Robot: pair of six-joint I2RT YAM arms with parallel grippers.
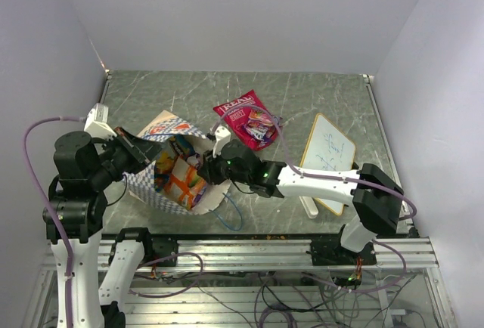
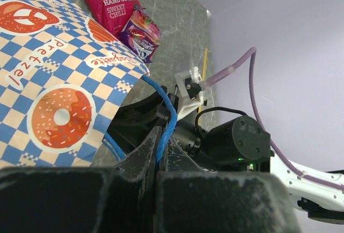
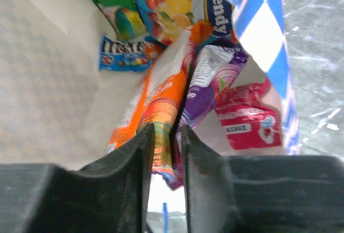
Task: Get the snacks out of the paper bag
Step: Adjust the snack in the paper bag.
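Left pincer (image 2: 161, 148) clamped on blue string handle (image 2: 167, 116), paper bag (image 2: 54, 82) mouth open. Right pincer (image 3: 177, 136) barely parted astride orange packet (image 3: 161, 88) edge; grip unclear. Pinch firmly, withdraw rightward.

Both arms look alike from my station. The left arm (image 1: 76, 168) and the right arm (image 1: 321, 182) each mix smooth white shell links with chunky, rounded black joint housings. A lilac cable (image 1: 29, 154) runs off each arm. There is a small green status light (image 1: 265, 171) on the right wrist block and a white camera bracket (image 1: 97, 122) on the left. On the right gripper (image 3: 167, 131), the fingers (image 3: 142, 184) are flat, matte black, grainy plastic.
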